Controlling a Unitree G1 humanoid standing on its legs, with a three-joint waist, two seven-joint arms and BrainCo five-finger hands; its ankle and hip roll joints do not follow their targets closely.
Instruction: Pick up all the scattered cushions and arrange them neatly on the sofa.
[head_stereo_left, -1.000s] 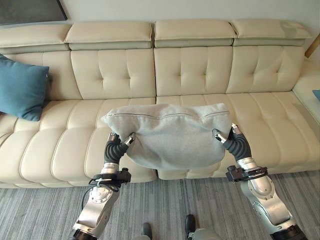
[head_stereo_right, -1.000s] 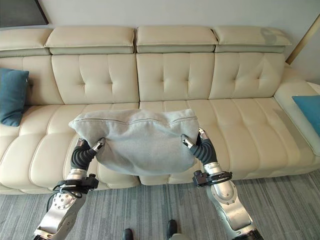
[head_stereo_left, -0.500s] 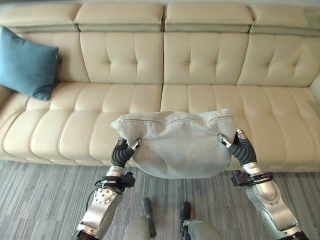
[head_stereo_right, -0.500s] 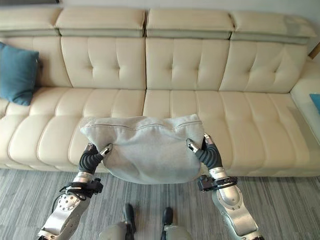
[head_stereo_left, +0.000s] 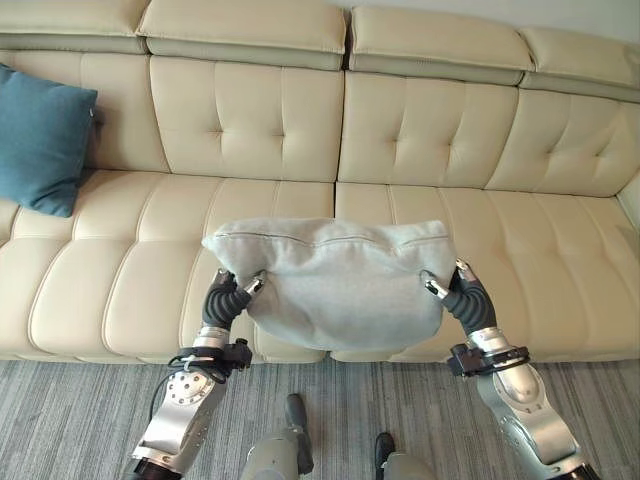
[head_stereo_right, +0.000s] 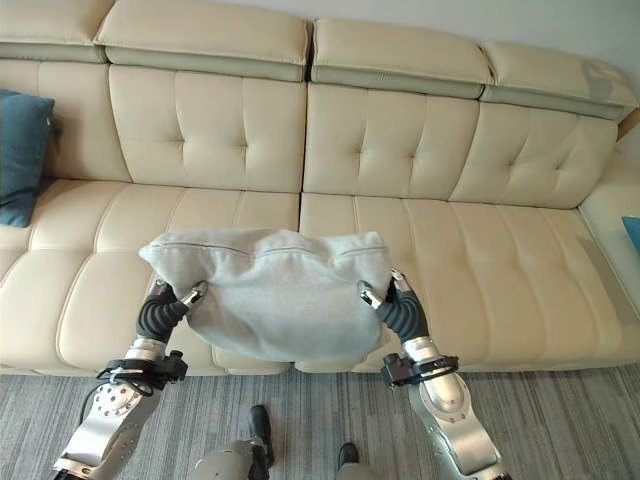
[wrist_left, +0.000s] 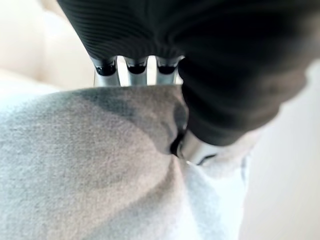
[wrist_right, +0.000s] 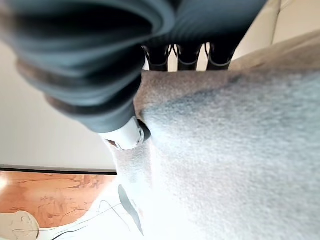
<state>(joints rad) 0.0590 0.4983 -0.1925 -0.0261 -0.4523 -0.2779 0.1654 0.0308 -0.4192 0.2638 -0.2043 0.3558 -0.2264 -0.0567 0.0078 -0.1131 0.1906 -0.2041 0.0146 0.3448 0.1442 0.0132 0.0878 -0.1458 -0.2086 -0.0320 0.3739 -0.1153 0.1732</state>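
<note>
The grey cushion (head_stereo_left: 335, 285) is a big, soft, pillow-shaped thing in a fuzzy, fleece-like fabric, with a seam line running along its upper edge and corners that droop. It hangs in the air in front of the sofa (head_stereo_left: 420, 140), over the front edge of the middle seats, gripped at both ends. The left robot hand (head_stereo_left: 232, 293) pinches the cushion's left end: in its wrist view the silver fingers (wrist_left: 106, 75) go behind the cloth while the thumb presses into the front, puckering the fabric into a deep fold. The right robot hand (head_stereo_left: 452, 287) clamps the right end the same way, with the dark-tipped fingers (wrist_right: 187, 56) over the far side and the thumb dug into the nap, and the cloth creased around it.

Behind the cushion, the sofa is cream leather, smooth and slightly glossy, with button-tufted back panels, padded headrests and seats stitched into long rounded channels. A blue cushion (head_stereo_left: 40, 140), square and of matte woven fabric, leans tilted against the sofa's backrest far to the left of the grey cushion. At the sofa's right end a sliver of another blue cushion (head_stereo_right: 632, 231) shows on the side section. In front of the sofa lies a grey streaked carpet floor (head_stereo_left: 80, 415).
</note>
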